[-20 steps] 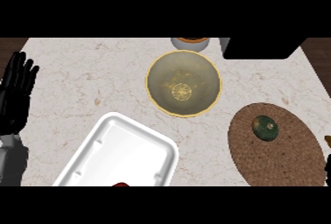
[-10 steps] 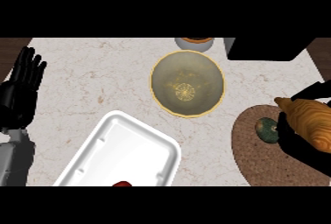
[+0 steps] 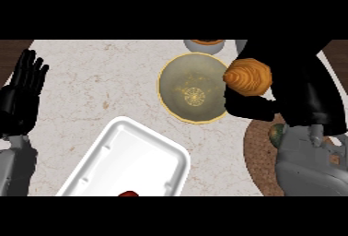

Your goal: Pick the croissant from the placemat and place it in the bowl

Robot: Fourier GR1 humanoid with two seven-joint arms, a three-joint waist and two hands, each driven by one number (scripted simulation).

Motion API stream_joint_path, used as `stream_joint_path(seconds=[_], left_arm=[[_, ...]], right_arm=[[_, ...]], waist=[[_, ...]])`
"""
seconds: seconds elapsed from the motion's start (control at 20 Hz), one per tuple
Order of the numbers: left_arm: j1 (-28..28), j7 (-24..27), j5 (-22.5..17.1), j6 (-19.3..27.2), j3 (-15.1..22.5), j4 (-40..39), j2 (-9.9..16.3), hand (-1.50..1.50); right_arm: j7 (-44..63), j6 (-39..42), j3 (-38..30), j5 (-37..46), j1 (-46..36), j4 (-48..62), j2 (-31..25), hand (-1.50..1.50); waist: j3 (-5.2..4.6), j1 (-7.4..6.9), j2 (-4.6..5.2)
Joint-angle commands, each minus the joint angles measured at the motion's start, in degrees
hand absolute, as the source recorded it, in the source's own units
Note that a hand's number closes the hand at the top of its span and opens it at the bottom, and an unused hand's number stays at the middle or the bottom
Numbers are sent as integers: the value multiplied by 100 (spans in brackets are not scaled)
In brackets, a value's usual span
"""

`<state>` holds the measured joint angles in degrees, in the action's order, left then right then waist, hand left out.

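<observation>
Counter: pale marble top (image 3: 102, 83), kitchen setting; bowl is the landmark for everything below.
Bowl: (image 3: 189, 90) yellow-rimmed, greenish inside w/ a pattern at the bottom, nothing in it yet.
Croissant: (image 3: 248, 77) off the mat, held up at bowl's right rim, partly overlapping that edge in head view.
R hand: (image 3: 262, 99) fingers curled round the croissant from below/right; forearm comes in from lower right of bowl.
L hand: (image 3: 26, 87) well left of bowl, fingers straight and up, resting, holds nothing.
Placemat: (image 3: 257, 152) brown woven, lower right of bowl, mostly hidden by R arm; small green round item (image 3: 275, 134) on it, can't tell what.
Tray: (image 3: 129, 161) white, below-left of bowl; red bit (image 3: 128, 194) at its near edge.
Small bowl: (image 3: 204, 44) just beyond the big bowl, cut off by view edge.
Step (judged): carry phase, release not done.
How to do well: shift croissant left till it's over bowl centre, not rim; lower wrist into the bowl before uncurling fingers, so it can't roll off the edge; avoid nudging the bowl's right rim w/ the palm.
</observation>
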<state>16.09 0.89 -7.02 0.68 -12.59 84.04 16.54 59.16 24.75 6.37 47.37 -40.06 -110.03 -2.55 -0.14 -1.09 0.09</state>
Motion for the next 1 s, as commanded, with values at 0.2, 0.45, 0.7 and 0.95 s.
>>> stream_joint_path(seconds=[0.2, 0.45, 0.7, 0.95], left_arm=[[-280, 235, -97, -216, -161, -60, 104, 0], [-100, -12, 13, 31, -39, 218, -25, 0], [-148, 95, -93, -124, -114, 66, 11, 0], [120, -399, 74, 123, 77, 243, -56, 0]], right_arm=[[-171, -1025, -25, 397, -443, 2144, 249, 150], [-276, -1784, 411, 818, -293, 3380, 252, 150], [-233, -3203, 29, 402, -305, 4341, 254, -150], [-1291, -4708, 162, -395, 92, 4529, 254, -150]], waist=[[10, 0, 18], [12, -7, 19], [13, -74, 51], [25, -57, 44]])
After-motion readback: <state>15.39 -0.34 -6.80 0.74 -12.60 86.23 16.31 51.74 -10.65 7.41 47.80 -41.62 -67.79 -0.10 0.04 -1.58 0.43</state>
